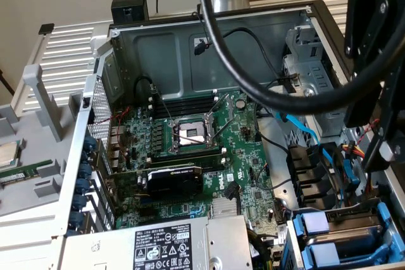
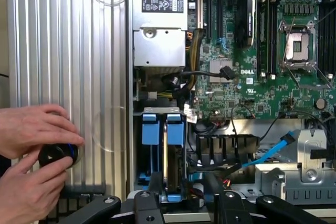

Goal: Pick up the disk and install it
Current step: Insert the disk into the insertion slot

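Note:
My gripper (image 2: pixel 182 188) hangs over the drive bay at the corner of the open computer case, and its black fingers (image 2: pixel 155 184) stand apart with nothing clamped between them. Straight below it, two blue-railed drives (image 2: pixel 149 129) (image 2: pixel 176 129) stand side by side in the bay, with a silver-grey metal edge (image 2: pixel 166 156) between them. No label shows, so I cannot tell which of them is the disk. In the exterior view the gripper (image 1: pixel 378 147) hangs at the right edge, above the same blue tabs (image 1: pixel 314 222) (image 1: pixel 324 254).
The motherboard (image 1: pixel 190 156) with its bare processor socket (image 1: pixel 190 134) lies in the case. The power supply (image 2: pixel 157 40) sits beside the bay. A blue cable (image 2: pixel 273 150) and black cables cross near the bay. A person's hands (image 2: pixel 31 129) hold a black knob (image 2: pixel 55 153) on the ribbed panel.

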Robot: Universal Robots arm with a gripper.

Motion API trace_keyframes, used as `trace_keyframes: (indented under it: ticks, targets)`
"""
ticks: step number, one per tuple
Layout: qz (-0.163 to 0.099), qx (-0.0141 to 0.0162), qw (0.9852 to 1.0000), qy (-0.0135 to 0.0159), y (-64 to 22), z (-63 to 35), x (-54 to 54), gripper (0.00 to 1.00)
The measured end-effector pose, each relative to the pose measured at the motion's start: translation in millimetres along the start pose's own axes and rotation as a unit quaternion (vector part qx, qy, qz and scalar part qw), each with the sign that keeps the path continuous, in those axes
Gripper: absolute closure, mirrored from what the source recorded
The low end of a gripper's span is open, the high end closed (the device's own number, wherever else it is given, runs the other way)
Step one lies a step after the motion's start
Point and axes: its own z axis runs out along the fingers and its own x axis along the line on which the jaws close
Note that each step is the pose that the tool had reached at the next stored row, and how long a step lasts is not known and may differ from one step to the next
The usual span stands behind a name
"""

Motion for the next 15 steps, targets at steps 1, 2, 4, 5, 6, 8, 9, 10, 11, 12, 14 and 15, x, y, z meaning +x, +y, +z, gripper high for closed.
trace_keyframes:
  ticks: [1,2,4,5,6,8,9,10,11,12,14,15]
  targets:
    - [0.0,-0.0006,1.0,0.0,-2.2,0.1,-0.1,0.55]
    - [0.0,-0.001,1.0,0.0,-4.1,0.1,-0.3,0.55]
    - [0.0,-0.0015,1.0,-0.0001,-6.6,0.2,-0.9,0.55]
    - [0.0,-0.0016,1.0,-0.0001,-7.4,0.2,-1.6,0.55]
    - [0.0,-0.0016,1.0,-0.0001,-7.7,-0.1,-2.6,0.55]
    - [0.0,-0.0016,1.0,0.0001,-8.0,-1.1,-5.8,0.55]
    - [0.0,-0.0016,1.0,0.0001,-8.3,-1.5,-7.2,0.55]
    - [0.0,-0.0016,1.0,0.0,-8.9,-1.8,-9.0,0.55]
    - [0.0,-0.0016,1.0,0.0,-10.0,-2.1,-10.3,0.55]
    - [0.0,-0.0016,1.0,0.0,-11.6,-2.3,-11.2,0.55]
    - [0.0,-0.0016,1.0,0.0001,-14.9,-2.7,-12.8,0.55]
    - [0.0,-0.0016,1.0,-0.0001,-16.7,-2.7,-13.7,0.55]
